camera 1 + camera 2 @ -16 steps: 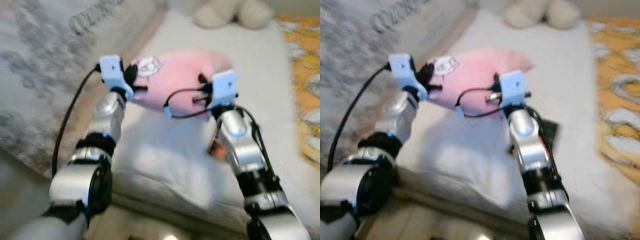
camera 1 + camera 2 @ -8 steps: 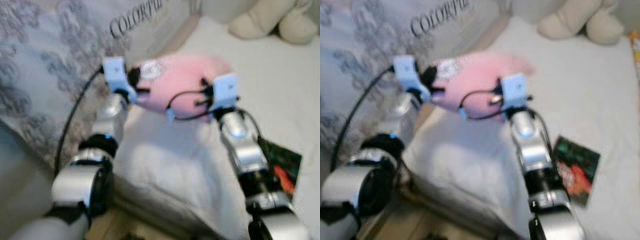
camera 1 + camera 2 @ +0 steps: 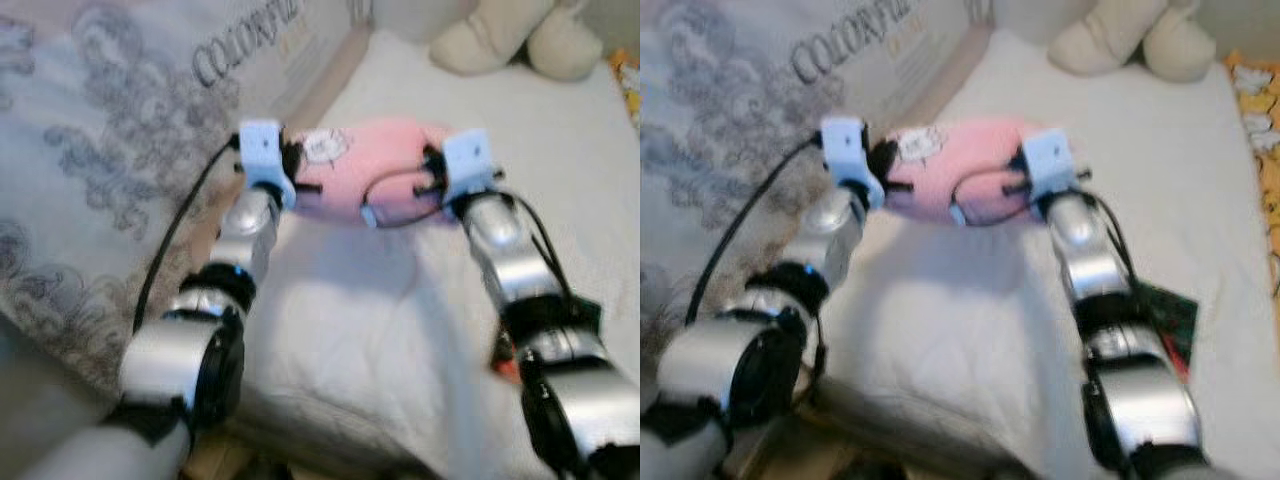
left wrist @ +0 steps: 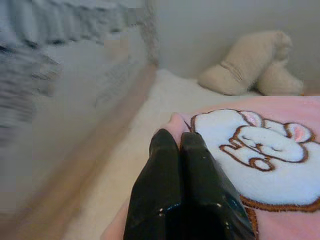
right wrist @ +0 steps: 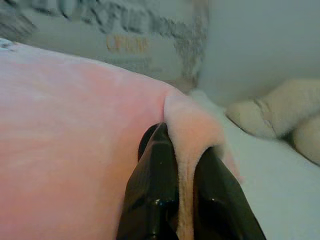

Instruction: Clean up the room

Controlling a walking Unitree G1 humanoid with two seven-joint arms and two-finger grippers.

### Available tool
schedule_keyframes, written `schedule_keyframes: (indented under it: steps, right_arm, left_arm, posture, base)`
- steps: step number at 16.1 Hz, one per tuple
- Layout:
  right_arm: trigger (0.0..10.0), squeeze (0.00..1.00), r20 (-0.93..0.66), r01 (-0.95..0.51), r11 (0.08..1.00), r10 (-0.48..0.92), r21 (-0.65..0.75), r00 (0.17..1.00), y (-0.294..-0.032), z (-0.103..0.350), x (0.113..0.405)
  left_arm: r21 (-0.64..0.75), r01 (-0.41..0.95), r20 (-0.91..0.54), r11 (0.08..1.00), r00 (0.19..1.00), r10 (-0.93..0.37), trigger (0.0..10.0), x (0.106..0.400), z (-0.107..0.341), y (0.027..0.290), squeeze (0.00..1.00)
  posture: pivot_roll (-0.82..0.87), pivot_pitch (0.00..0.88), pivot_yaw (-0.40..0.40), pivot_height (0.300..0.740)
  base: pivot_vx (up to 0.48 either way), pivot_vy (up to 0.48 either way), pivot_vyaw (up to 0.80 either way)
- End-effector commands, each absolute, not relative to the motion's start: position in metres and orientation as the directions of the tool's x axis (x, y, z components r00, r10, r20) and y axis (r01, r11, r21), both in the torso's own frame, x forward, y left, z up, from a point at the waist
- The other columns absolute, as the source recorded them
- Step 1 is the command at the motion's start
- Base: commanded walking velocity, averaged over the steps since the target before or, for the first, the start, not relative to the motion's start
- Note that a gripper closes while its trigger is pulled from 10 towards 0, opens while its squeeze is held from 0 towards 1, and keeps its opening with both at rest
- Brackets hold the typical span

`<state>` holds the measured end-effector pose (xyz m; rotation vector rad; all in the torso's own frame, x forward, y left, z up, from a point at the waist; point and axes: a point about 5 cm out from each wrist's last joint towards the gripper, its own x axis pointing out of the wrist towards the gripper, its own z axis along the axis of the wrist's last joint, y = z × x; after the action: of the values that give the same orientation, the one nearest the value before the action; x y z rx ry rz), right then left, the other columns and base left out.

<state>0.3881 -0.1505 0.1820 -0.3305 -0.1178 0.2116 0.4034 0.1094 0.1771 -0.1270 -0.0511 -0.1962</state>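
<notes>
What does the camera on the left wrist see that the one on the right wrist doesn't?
The left wrist view alone shows the white bunny patch sewn on the pink pillow, with the left gripper shut on the pillow's edge. The right wrist view alone shows lettering on the grey blanket and a fold of pillow pinched in the right gripper. Both show the pink pillow, the cream plush toy and the white bed.

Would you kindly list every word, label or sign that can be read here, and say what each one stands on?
"COLOR…": large grey capitals on the grey patterned fabric left of the bed; the ending is blurred.
A smaller orange line beneath it: too blurred to read.
Dark printed card by the right arm: unreadable.
Pink pillow: an embroidered bunny, no words.
</notes>
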Motion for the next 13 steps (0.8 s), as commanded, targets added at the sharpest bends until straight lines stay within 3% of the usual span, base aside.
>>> schedule_keyframes:
  steps: [1, 11, 13]
  right_arm:
    - [0.0, 0.00, 0.128, -0.140, 0.921, 0.198, -0.363, 0.972, -0.161, 0.194, 0.391]
    - [0.0, 0.02, 0.054, -0.251, 0.894, 0.290, -0.373, 0.955, -0.137, 0.182, 0.397]
    - [0.0, 0.00, 0.038, -0.282, 0.887, 0.317, -0.365, 0.948, -0.131, 0.180, 0.397]
  left_arm:
    - [-0.140, 0.166, 0.146, 0.976, 0.979, -0.145, 10.0, 0.410, 0.203, 0.114, 0.00]
    - [-0.187, 0.114, 0.112, 0.976, 0.989, -0.094, 10.0, 0.406, 0.186, 0.121, 0.00]
    - [-0.166, 0.061, 0.106, 0.984, 0.993, -0.044, 10.0, 0.405, 0.183, 0.125, 0.00]
  posture:
    - [-0.18, 0.000, 0.064, 0.735]
    - [-0.16, 0.000, 0.039, 0.735]
    - [-0.15, 0.000, 0.032, 0.735]
  base:
    - [0.442, 0.000, 0.00]
    - [0.391, 0.254, 0.73]
    - [0.126, 0.171, 0.70]
